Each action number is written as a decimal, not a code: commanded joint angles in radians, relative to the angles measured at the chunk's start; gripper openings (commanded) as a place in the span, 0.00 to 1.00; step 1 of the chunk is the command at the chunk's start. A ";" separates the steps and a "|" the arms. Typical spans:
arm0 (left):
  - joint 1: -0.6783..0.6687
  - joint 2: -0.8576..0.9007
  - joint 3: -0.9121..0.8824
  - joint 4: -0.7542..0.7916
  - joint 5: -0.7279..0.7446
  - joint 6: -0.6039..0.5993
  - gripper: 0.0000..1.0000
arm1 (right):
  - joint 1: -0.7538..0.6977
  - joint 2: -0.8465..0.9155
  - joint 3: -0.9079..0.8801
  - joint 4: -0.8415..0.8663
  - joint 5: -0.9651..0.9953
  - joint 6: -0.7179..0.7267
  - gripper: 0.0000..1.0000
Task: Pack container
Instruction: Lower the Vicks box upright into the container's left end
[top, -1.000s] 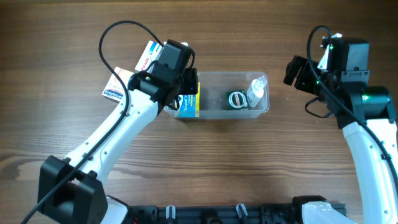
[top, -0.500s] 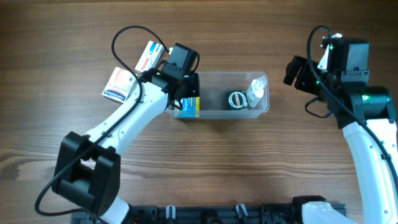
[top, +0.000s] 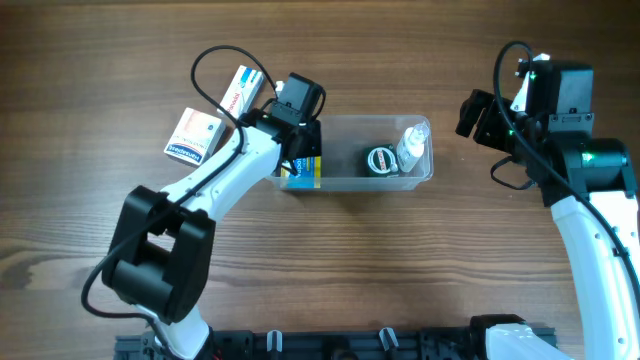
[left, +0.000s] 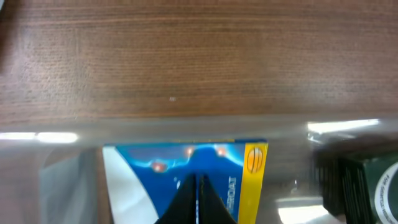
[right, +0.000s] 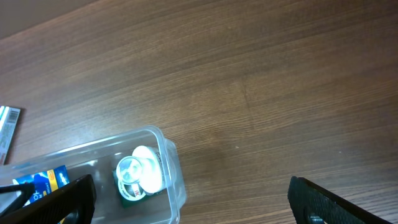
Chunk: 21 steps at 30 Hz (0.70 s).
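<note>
You have the container (top: 345, 152) mid-desk (top: 400, 260): a box (top: 303, 172) in its left end, a dark green box right of centre, a bottle (top: 412, 145) at the right end. A third box (top: 192, 136) and a fourth box (top: 240, 88) lie on the desk to its left.

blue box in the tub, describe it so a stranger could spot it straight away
Find the clear plastic container in the middle of the wooden table. The box lies at its left end. It alone is blue with a yellow stripe; its neighbours are a square dark green box and a small bottle.
</note>
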 joint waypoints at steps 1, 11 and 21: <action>-0.004 0.024 0.016 0.018 -0.044 0.001 0.05 | -0.002 0.000 0.010 0.000 0.006 -0.015 1.00; -0.004 0.056 0.016 0.018 -0.044 0.002 0.08 | -0.002 0.000 0.010 0.000 0.005 -0.015 1.00; -0.004 0.056 0.016 -0.002 -0.043 0.002 0.07 | -0.002 0.000 0.010 0.000 0.006 -0.015 1.00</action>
